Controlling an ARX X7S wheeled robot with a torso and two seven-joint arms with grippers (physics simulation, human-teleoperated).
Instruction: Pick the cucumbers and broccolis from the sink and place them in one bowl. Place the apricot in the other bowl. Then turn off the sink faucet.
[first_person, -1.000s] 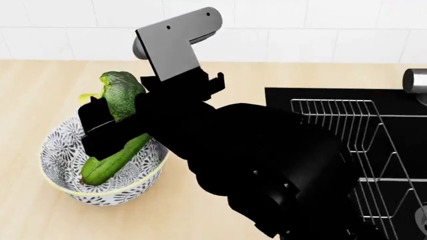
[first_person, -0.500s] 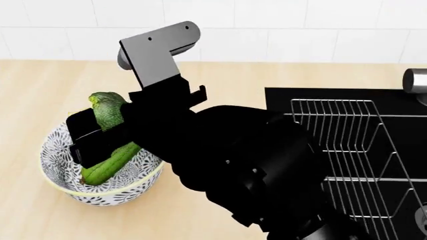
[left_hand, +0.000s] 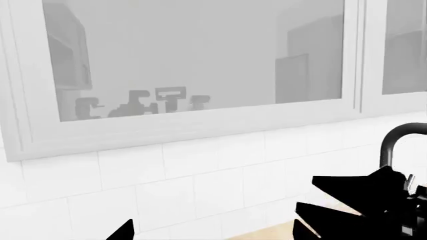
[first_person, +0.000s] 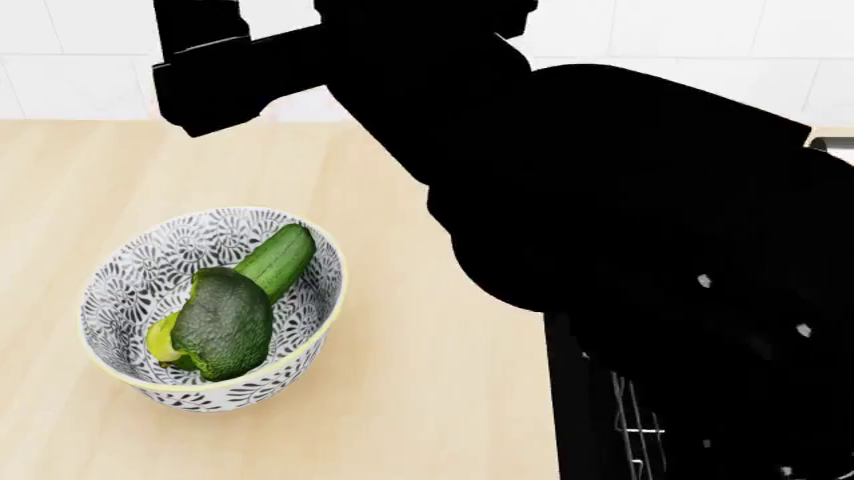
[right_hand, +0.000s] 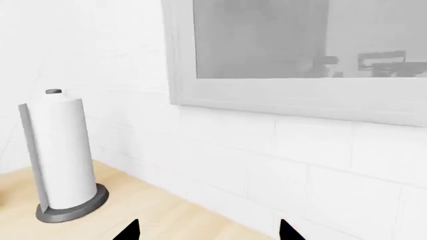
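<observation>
Pale wood desk (first_person: 400, 400) runs under a white tiled wall (first_person: 80, 60) in the head view. On its left part stands a deep bowl (first_person: 123, 285) with a black-and-white leafy pattern and a pale yellow rim. Inside it lie a ridged green cucumber (first_person: 276, 258), slanting up toward the far rim, and a dark green broccoli (first_person: 224, 322) with a yellow-green stalk. The broccoli rests against the cucumber's near end. A large black arm (first_person: 627, 200) fills the right and top of this view, high above the bowl and touching nothing in it. Its blocky end reaches the upper left corner. Below the arm, at the lower right, a strip of the black sink (first_person: 571, 420) shows, with a few steel wires of a rack (first_person: 627, 432) inside it. In the right wrist view, the right tool (right_hand: 207, 233) shows only two dark fingertips (right_hand: 128, 232), set apart with nothing between them. Beyond them stand a paper towel roll (right_hand: 59, 150) on a grey holder and a white-framed window (right_hand: 293, 55). In the left wrist view, two dark tips of the left tool (left_hand: 124, 233) show, set well apart. The faucet (left_hand: 392, 144) shows there as a dark curved neck before the tiled wall.
</observation>
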